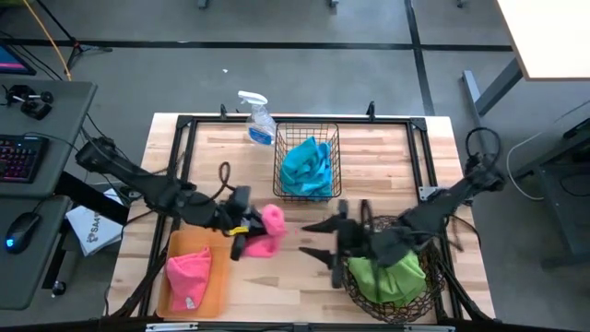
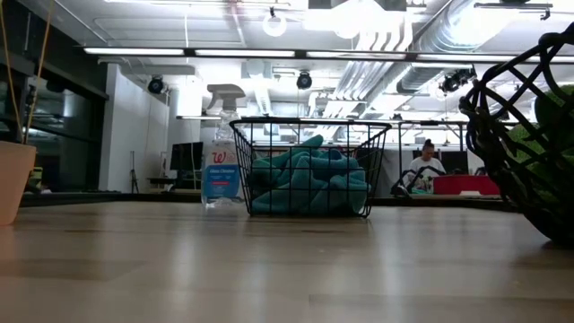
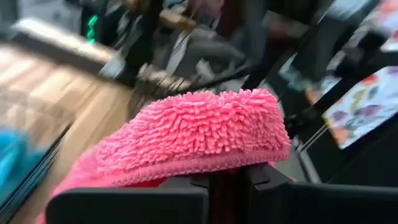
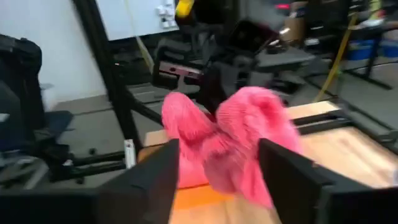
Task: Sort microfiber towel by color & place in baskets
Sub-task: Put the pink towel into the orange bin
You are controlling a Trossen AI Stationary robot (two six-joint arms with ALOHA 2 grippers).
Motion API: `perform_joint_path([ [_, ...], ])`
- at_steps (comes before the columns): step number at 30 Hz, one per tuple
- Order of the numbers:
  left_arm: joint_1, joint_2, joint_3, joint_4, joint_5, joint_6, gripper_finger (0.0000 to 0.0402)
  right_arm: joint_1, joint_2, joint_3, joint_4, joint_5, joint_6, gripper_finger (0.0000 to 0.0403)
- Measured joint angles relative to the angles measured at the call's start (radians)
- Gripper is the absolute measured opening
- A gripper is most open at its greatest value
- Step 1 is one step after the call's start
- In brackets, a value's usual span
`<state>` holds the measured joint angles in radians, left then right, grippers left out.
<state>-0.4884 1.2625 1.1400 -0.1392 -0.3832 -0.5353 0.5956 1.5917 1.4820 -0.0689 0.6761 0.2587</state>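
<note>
near the table's middle, the left gripper (image 1: 247, 232) is clenched on a fluffy hot pink microfiber towel (image 1: 266, 231), lifted beside the shallow orange rectangular tray (image 1: 218, 282), where another pink towel (image 1: 189, 277) lies. the right gripper (image 1: 318, 240) faces it with fingers spread, grasping nothing, next to the round dark-brown woven basket (image 1: 358, 293) holding a bright green towel (image 1: 398, 275). a teal blue towel (image 1: 307, 166) fills the black wire-grid basket (image 1: 282, 138), beside a clear spray bottle (image 1: 259, 118).
</note>
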Motion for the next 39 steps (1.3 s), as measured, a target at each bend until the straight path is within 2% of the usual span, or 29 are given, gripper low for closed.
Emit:
perform_joint_path([
  [4, -0.051, -0.095, 0.003, -0.283, -0.017, -0.167, 0.0005, 0.032, -0.041, 0.001, -0.107, 0.072, 0.006, 0.0264],
  [7, -0.119, -0.126, 0.002, -0.485, 0.022, -0.340, 0.0003, 0.050, -0.064, -0.002, -0.184, 0.115, 0.060, 0.0291],
  [10, -0.210, -0.131, 0.002, -0.625, 0.072, -0.513, 0.0002, 0.064, -0.075, 0.000, -0.286, 0.161, 0.155, 0.0297],
  [14, -0.345, -0.090, 0.000, -0.799, 0.090, -0.724, 0.0001, 0.063, -0.064, -0.006, -0.433, 0.164, 0.289, 0.0298],
  [18, -0.447, -0.008, -0.002, -0.896, 0.089, -0.841, 0.0001, 0.062, -0.066, -0.025, -0.512, 0.177, 0.371, 0.0298],
  [23, -0.504, 0.129, -0.002, -0.902, 0.109, -0.850, 0.0001, 0.060, -0.065, -0.049, -0.523, 0.183, 0.396, 0.0298],
  [28, -0.514, 0.263, -0.002, -0.885, 0.198, -0.796, 0.0001, 0.059, -0.065, -0.057, -0.527, 0.182, 0.396, 0.0298],
  [32, -0.503, 0.340, -0.002, -0.819, 0.222, -0.723, 0.0002, 0.059, -0.065, -0.057, -0.528, 0.182, 0.396, 0.0298],
  [39, -0.458, 0.399, -0.049, -0.757, 0.376, -0.544, 0.0001, 0.059, -0.065, -0.057, -0.535, 0.175, 0.396, 0.0298],
])
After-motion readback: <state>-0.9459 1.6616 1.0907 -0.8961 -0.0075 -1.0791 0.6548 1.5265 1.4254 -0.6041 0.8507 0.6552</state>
